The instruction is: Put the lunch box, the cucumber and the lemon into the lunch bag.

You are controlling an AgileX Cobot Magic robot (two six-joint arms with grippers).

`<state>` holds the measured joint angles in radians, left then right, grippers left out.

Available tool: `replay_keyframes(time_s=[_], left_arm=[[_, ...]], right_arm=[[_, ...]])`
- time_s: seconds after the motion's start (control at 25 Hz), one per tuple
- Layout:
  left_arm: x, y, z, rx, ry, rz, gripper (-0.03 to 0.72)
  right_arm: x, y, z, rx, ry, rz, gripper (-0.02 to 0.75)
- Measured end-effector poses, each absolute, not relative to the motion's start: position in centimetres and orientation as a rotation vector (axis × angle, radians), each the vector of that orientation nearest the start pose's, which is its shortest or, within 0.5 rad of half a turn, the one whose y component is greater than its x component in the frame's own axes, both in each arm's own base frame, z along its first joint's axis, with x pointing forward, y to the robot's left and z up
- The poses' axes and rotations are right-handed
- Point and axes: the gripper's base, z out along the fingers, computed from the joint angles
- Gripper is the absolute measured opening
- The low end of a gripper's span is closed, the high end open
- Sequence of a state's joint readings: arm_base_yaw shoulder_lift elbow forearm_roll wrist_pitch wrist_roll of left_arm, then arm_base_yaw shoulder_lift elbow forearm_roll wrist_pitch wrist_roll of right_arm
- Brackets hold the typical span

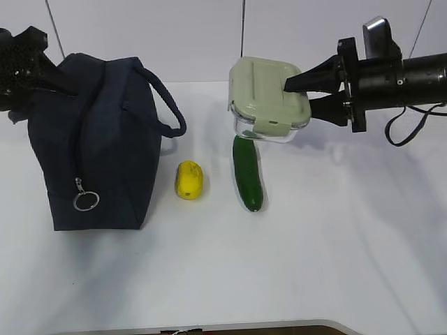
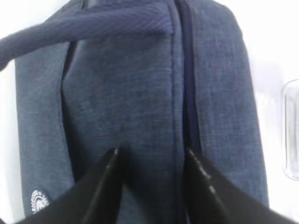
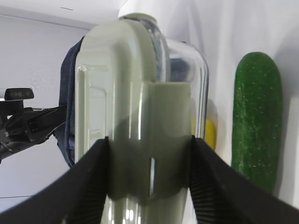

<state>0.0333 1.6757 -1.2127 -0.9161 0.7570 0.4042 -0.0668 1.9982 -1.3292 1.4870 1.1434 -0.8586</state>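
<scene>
- While the right gripper [image 1: 302,94] clamps the lunch box [image 1: 269,98] by its right end, one finger sits on the sage lid and the other against the glass wall just below it; box is tilted, and whether its near edge clears the table [image 1: 279,265] I can't tell.
- Right wrist view confirms it: both black fingers [image 3: 91,186] press the lid's clip tab and the glass wall of the lunch box [image 3: 140,116], jaws closed down on the box.
- Landmark is the lunch bag [image 1: 98,146], lying at the left of the table, zipper open, metal ring pull [image 1: 85,200] at its near end, one loop handle [image 1: 167,105] arching off its right side.
- Lemon [image 1: 188,179] lies just right of the bag, not touching it.
- Cucumber [image 1: 248,172] lies further right of the bag, beyond the lemon, its far tip under the box's near edge.
- Lunch box is well right of the bag, over the cucumber's far end.
- Left gripper [image 1: 42,73] is at the bag's far left top corner. Left wrist view shows its fingers [image 2: 105,186] spread apart over the bag fabric [image 2: 140,93] beside the zipper seam, nothing between them but cloth surface; whether they're pinching fabric I can't tell.
</scene>
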Motion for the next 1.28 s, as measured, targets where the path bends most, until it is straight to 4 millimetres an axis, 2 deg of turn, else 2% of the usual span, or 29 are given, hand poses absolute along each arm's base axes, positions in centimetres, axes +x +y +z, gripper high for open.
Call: replay_keyframes(time_s=[0.12, 0.32, 0.64, 0.72, 0.88, 1.04, 1.28], left_arm=[[35.7, -3.9, 26.9, -0.191, 2.445, -0.867, 0.257], [35.5, -4.2, 26.9, -0.166, 2.460, -0.907, 0.246], [35.3, -4.6, 27.4, -0.160, 2.461, -0.989, 0.240], [35.3, -4.8, 27.7, -0.156, 2.455, -1.016, 0.190], [35.2, -4.9, 27.8, -0.134, 2.454, -1.038, 0.015], [35.2, -5.0, 27.9, -0.123, 2.452, -1.049, -0.009], [35.2, -5.0, 27.9, -0.120, 2.450, -1.053, -0.010]], right_arm=[[40.5, 6.1, 22.1, 0.040, 2.222, 1.550, 0.389], [40.8, 7.0, 23.4, 0.001, 2.203, 1.559, 0.389], [41.5, 11.2, 27.2, -0.189, 2.127, 1.582, 0.389], [41.6, 11.9, 28.2, -0.219, 2.111, 1.600, 0.389], [41.4, 13.1, 29.2, -0.255, 2.099, 1.629, 0.389], [41.2, 13.9, 29.5, -0.272, 2.101, 1.644, 0.389], [40.3, 16.5, 29.5, -0.338, 2.114, 1.682, 0.389]])
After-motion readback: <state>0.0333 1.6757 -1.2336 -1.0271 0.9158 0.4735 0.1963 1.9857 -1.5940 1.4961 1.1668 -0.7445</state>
